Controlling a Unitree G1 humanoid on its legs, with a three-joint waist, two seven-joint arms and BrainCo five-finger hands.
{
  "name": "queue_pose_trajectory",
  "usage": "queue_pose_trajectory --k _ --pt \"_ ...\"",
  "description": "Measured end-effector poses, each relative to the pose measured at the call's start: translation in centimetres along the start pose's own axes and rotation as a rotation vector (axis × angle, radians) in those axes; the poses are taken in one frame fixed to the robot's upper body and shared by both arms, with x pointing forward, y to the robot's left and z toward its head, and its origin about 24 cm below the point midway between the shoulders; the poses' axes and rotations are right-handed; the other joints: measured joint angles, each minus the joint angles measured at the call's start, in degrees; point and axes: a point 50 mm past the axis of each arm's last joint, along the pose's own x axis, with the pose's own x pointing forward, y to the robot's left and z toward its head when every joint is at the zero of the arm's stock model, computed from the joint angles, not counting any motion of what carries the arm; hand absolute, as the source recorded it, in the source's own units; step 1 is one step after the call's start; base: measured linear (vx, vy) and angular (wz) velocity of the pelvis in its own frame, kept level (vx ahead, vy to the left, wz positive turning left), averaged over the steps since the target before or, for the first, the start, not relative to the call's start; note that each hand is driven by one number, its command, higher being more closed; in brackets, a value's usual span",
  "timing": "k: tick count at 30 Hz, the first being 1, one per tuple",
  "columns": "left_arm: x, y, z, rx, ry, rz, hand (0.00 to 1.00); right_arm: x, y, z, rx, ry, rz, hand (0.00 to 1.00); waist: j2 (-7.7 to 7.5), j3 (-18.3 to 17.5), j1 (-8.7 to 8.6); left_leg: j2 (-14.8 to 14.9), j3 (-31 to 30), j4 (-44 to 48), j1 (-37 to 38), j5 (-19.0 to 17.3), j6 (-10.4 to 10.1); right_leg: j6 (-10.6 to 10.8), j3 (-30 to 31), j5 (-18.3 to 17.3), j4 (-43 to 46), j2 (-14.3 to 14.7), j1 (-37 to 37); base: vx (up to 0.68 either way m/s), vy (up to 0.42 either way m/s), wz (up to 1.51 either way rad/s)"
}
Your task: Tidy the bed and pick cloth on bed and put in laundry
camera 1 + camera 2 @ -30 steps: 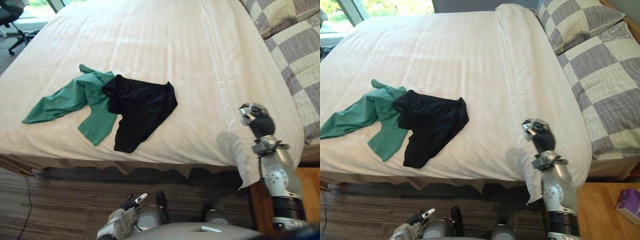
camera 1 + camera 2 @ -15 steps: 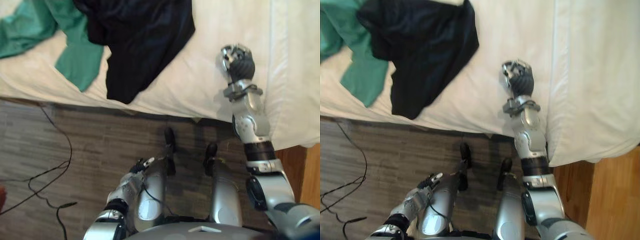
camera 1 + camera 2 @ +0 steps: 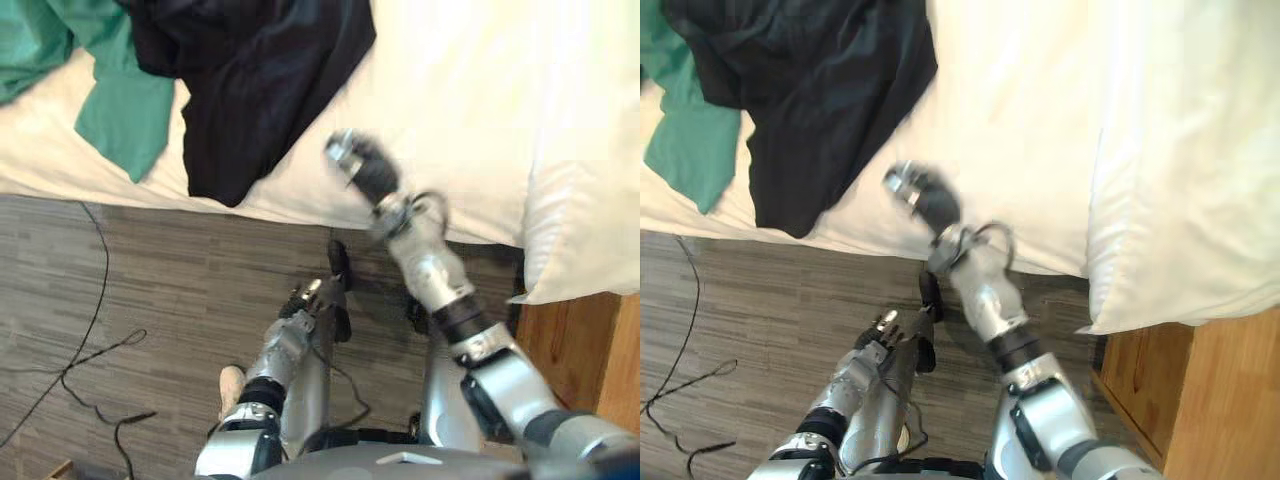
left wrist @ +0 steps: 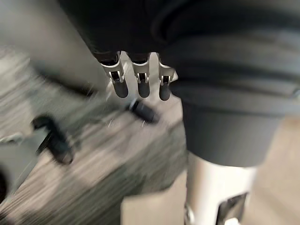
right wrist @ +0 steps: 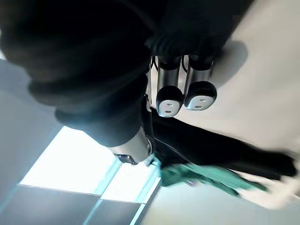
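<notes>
Right hand (image 3: pixel 356 166): clenched, empty, over the bed (image 3: pixel 450 110) edge beside black cloth (image 3: pixel 250 90).
Left hand (image 4: pixel 143 82): your wrist view shows relaxed fingers above floor (image 4: pixel 93 154).
Green cloth (image 3: pixel 125 110): touching black cloth.

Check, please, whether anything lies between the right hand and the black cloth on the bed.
Nothing visible does. The right hand is over bare white sheet near the bed's edge. The black cloth lies to its left, with only sheet between them. The green cloth lies on the far side of the black one.
</notes>
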Motion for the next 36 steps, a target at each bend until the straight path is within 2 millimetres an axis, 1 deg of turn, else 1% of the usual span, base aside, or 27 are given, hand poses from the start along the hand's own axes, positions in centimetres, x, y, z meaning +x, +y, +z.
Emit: queue_pose_trajectory --k 1,2,3,4,8,11,12,15,16,18,19,20,21,22,23,24,25,27,28,29,30,31,32,33,34,35,36 --pt "0.0 -0.2 0.0 -0.003 0.0 -0.009 0.0 -1.0 -0.1 -3.5 0.011 0.146 -0.008 1.0 -0.01 -0.01 0.15 -0.22 -0.04 -0.19 0.87 -0.31 -0.42 0.19 -0.17 -0.51 0.06 -0.24 0.93 0.07 -0.031 0.05" --pt "0.0 -0.1 -0.1 0.0 -0.001 -0.009 0.0 -1.8 -0.1 -5.2 0.033 0.211 -0.019 1.0 -0.01 -0.01 0.19 -0.36 -0.11 -0.41 1.32 -0.34 -0.46 0.16 -0.42 -0.76 0.11 -0.4 1.4 0.08 -0.029 0.12" --pt "-0.1 0.0 -0.2 -0.001 -0.003 -0.01 0.0 -3.5 -0.3 -8.0 0.094 0.311 -0.044 1.0 -0.01 -0.01 0.12 -0.74 -0.46 -1.52 2.49 -0.27 -0.45 0.29 -0.87 -1.05 0.08 -0.66 2.37 0.1 -0.022 0.19" --pt "-0.3 1.1 -1.0 0.03 0.025 0.019 0.0 -4.8 -0.4 -9.5 0.188 0.339 -0.041 0.0 -0.03 -0.01 -0.49 -1.17 -1.27 -2.62 4.03 0.19 -0.18 0.55 -1.55 -1.34 -0.19 -0.96 4.05 0.09 -0.016 0.16" --pt "-1.0 2.7 -2.4 0.098 0.06 0.012 0.0 -6.3 -0.4 -9.8 0.304 0.322 0.067 0.0 -0.23 -0.05 -0.85 -1.81 -2.91 -4.09 8.61 0.42 -0.12 1.1 -3.25 -1.46 -2.31 -1.15 9.86 0.09 0.009 0.12" --pt "-1.4 4.2 -2.2 0.162 0.056 0.016 0.0 -7.3 0.1 -10.0 0.355 0.277 0.113 0.0 -1.48 -0.68 -1.2 -1.97 -4.73 -4.13 11.02 0.01 -0.01 1.5 -5.66 -1.36 -4.46 -1.11 14.65 0.09 0.021 0.27" --pt "-1.5 4.7 -2.1 0.184 0.055 0.025 0.0 -7.9 -0.3 -10.5 0.356 0.279 0.084 0.0 -2.01 -1.12 -1.07 -2.05 -5.5 -3.87 11.7 -0.12 -0.02 1.7 -6.3 -1.28 -5.18 -0.98 16.23 0.07 0.006 0.26" --pt "-2.1 6.6 -1.7 0.29 0.056 0.07 0.0 -11.4 -3.3 -13.3 0.133 0.424 -0.136 0.0 -4.41 -3.51 -0.21 -2.4 -6.88 -2.58 14.76 -1.74 0.3 1.91 -5.28 -1.21 -6.47 0.08 21.15 0.08 0.0 0.2" --pt "-2.2 7.1 -1.8 0.329 0.065 0.087 0.0 -13.7 -5.1 -14.6 0.016 0.528 -0.26 0.0 -5.02 -4.53 0.08 -2.58 -7.61 0.04 15.48 -3.46 0.46 1.97 -4.8 -1.25 -7.28 0.24 23.74 0.07 0.024 0.17" --pt "-2.5 7.5 -1.8 0.378 0.05 0.105 0.0 -18.2 -7.9 -16.3 -0.146 0.722 -0.474 0.0 -4.93 -5.43 0.54 -2.31 -7.85 8.55 15.37 -8.68 0.82 2.76 -4.68 -1.75 -9.6 0.94 28.77 0.03 0.053 -0.05" --pt "-2.7 8.1 -1.7 0.404 0.039 0.139 0.0 -21.1 -9.9 -15.9 -0.195 0.782 -0.625 0.0 -3.75 -5.88 0.77 -1.23 -7.46 16.25 14.53 -12.87 1.03 3.43 -4.25 -2.37 -10.53 1.85 31.9 -0.03 0.097 -0.16" --pt "-3.1 9.0 -2.1 0.433 0.045 0.189 0.0 -24.4 -11.8 -15.2 -0.188 0.806 -0.803 0.0 -2.1 -6.69 0.12 0.31 -7.09 22.7 13.69 -15.54 0.53 3.86 -4.68 -2.79 -10.89 2.81 34.58 -0.07 0.105 -0.07" --pt "-3.3 9.4 -2.1 0.441 0.043 0.213 0.0 -26.2 -12.4 -15.0 -0.173 0.82 -0.89 0.0 -1.65 -6.96 -0.04 0.97 -6.81 24.96 13.51 -15.95 -0.03 3.95 -4.78 -2.9 -10.99 2.86 35.73 -0.07 0.089 0.18" --pt "-3.7 10.1 -2.3 0.468 0.034 0.257 0.0 -30.2 -13.1 -14.7 -0.127 0.837 -1.069 0.0 -0.98 -7.53 -0.21 1.94 -5.33 28.29 12.99 -16.0 -0.17 4.07 -5.69 -2.86 -11.19 2.75 37.73 -0.06 0.104 0.26" --pt "-4.1 10.9 -2.1 0.475 0.021 0.3 0.0 -34.1 -13.1 -14.3 -0.092 0.841 -1.221 0.0 -0.61 -7.81 -0.24 2.31 -3.84 29.14 13.34 -16.25 -0.44 4.13 -6.95 -2.83 -10.99 1.84 39.58 -0.03 0.11 0.25" --pt "-4.2 11.1 -2.1 0.476 0.021 0.308 0.0 -34.9 -13.0 -14.3 -0.082 0.84 -1.25 0.0 -0.55 -7.89 -0.2 2.36 -3.48 28.98 13.44 -16.46 -0.77 4.17 -7.46 -2.82 -10.92 1.56 39.8 -0.05 0.134 0.2" --pt "-5.2 12.9 -2.3 0.454 0.025 0.374 0.0 -38.5 -11.8 -14.6 -0.013 0.836 -1.379 0.0 -1.07 -8.31 -0.38 4.44 0.37 31.46 14.74 -19.64 0.09 4.32 -8.19 -2.72 -10.22 0.63 39.95 -0.06 0.101 0.0" --pt "-6.7 15.2 -2.6 0.407 0.03 0.465 0.0 -40.7 -10.0 -15.7 0.064 0.837 -1.45 0.0 -1.96 -8.88 -0.52 7.98 1.49 36.17 16.79 -22.73 0.2 4.75 -7.3 -2.71 -9.95 -1.04 41.21 -0.05 0.155 -0.21" --pt "-7.6 16.4 -2.6 0.407 0.037 0.508 0.0 -41.4 -9.0 -16.4 0.089 0.865 -1.454 0.0 -2.91 -9.43 -0.99 9.83 0.18 35.42 18.42 -23.31 -0.3 5.05 -5.59 -2.98 -9.95 -2.53 41.14 -0.02 0.209 -0.3" --pt "-7.9 16.8 -2.7 0.405 0.039 0.522 0.0 -41.6 -8.7 -16.6 0.095 0.874 -1.443 0.0 -3.22 -9.79 -1.45 11.08 -1.17 33.79 18.86 -23.27 -0.39 5.46 -4.32 -3.05 -9.93 -3.14 40.64 -0.02 0.292 -0.33" --pt "-8.3 17.4 -2.6 0.389 0.033 0.543 0.0 -41.7 -8.3 -17.0 0.102 0.886 -1.42 0.0 -3.3 -10.03 -1.98 14.13 -3.75 29.96 18.86 -22.85 -0.9 6.05 -2.03 -3.12 -9.28 -4.16 38.72 -0.06 0.493 -0.35" --pt "-8.6 17.7 -2.5 0.383 0.024 0.553 0.0 -41.9 -7.8 -17.4 0.107 0.906 -1.404 0.0 -3.45 -10.14 -2.17 17.22 -5.96 26.83 18.28 -22.08 -0.68 7.76 0.39 -3.27 -8.19 -5.52 36.75 -0.07 0.546 -0.34" --pt "-8.7 17.8 -2.5 0.383 0.019 0.556 0.0 -42.0 -7.6 -17.5 0.107 0.913 -1.397 0.0 -3.47 -10.13 -2.33 18.45 -6.64 25.9 18.12 -21.84 -0.25 8.82 1.75 -3.68 -7.62 -6.23 36.02 -0.08 0.643 -0.31" --pt "-9.1 18.2 -2.7 0.376 0.015 0.555 0.0 -42.4 -7.3 -17.7 0.102 0.923 -1.396 0.0 -3.43 -10.16 -3.13 20.45 -7.43 26.54 17.63 -21.62 -0.34 10.96 4.02 -4.52 -6.98 -7.92 35.28 -0.02 0.617 -0.17" --pt "-9.7 18.8 -2.8 0.378 0.013 0.569 0.0 -42.3 -7.0 -18.0 0.099 0.916 -1.396 0.0 -4.01 -10.55 -3.62 19.91 -5.11 32.8 15.84 -20.81 -2.68 12.04 7.05 -5.0 -7.36 -9.62 35.53 0.01 0.63 -0.18" --pt "-9.9 19.0 -3.0 0.38 0.019 0.573 0.0 -42.3 -6.9 -18.1 0.103 0.908 -1.399 0.0 -4.38 -11.17 -3.52 18.79 -4.57 35.72 14.92 -22.87 -5.07 11.99 9.39 -4.98 -8.54 -10.56 35.64 0.09 0.659 -0.07" --pt "-10.1 19.2 -3.5 0.377 0.037 0.578 0.0 -42.0 -6.1 -18.9 0.132 0.899 -1.399 0.0 -4.26 -13.76 -4.38 17.27 -3.95 40.01 12.43 -26.57 -9.31 10.04 11.95 -2.83 -12.5 -11.63 36.4 0.14 0.679 -0.05"
